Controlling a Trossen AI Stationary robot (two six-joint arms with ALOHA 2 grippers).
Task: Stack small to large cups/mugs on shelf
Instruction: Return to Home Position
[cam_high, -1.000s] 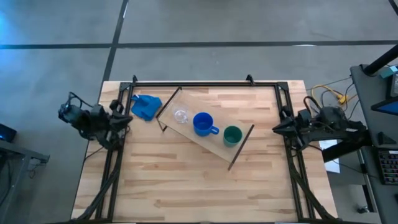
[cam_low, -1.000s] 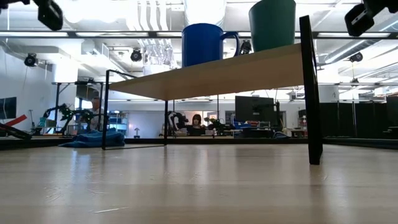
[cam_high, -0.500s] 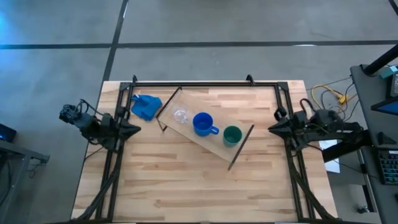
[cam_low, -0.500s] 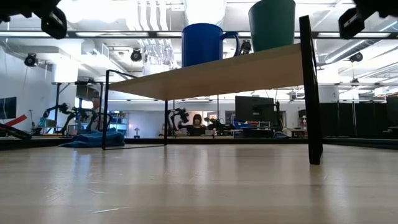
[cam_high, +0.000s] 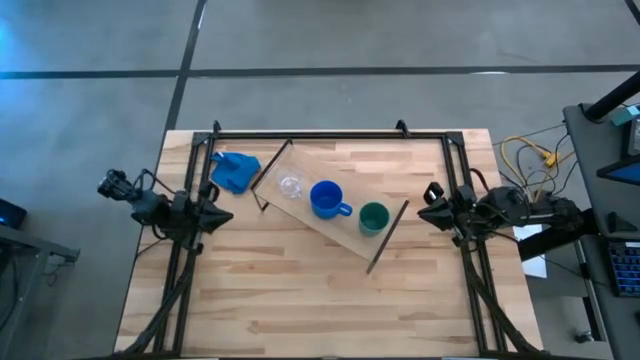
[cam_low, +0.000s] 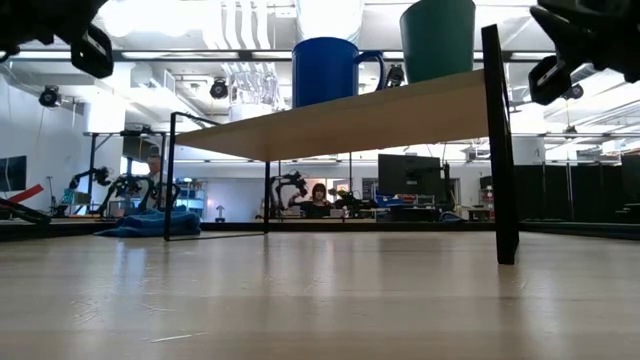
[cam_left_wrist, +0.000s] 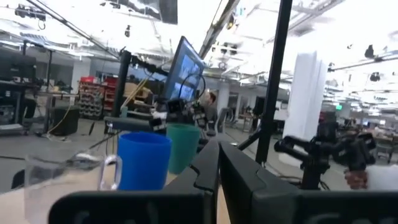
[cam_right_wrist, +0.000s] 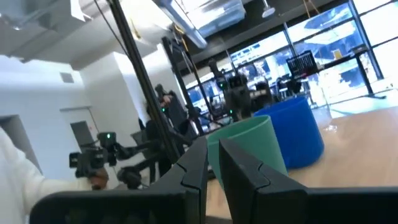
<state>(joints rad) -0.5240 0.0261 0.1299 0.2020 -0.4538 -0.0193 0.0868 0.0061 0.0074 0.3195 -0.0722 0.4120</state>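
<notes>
From above: finds the left claw (cam_high: 222, 215) just inside the left edge of the tabletop (cam_high: 300, 300) and the right claw (cam_high: 428, 216) just inside the right edge. Shows each with fingers together, clamped on nothing, well apart from the shelf (cam_high: 345, 238). Puts both farther inward than a second ago, presumably heading from the rest pose toward the work, with the cups unmoved meanwhile. Reads, on that showing, as stacking not yet done. Shows on the plank, lying slantwise mid-tabletop, a row by size: clear glass cup (cam_high: 291, 186) nearest the blue cloth (cam_high: 234, 171), then blue mug (cam_high: 326, 198) with handle turned toward the green cup (cam_high: 373, 217). Standing side by side, not nested; nothing seen inside any of the three.

From tabletop height: looks up under the plank, with blue mug and green cup upright on top and the glass cup fainter behind. Catches a dark claw at each upper corner, lower in frame than before.

From the left wrist: closed fingers in front; glass, blue and green lined up beyond; right arm farther off.

From the right wrist: fingers nearly touching, green cup nearest, blue mug behind it.
</notes>
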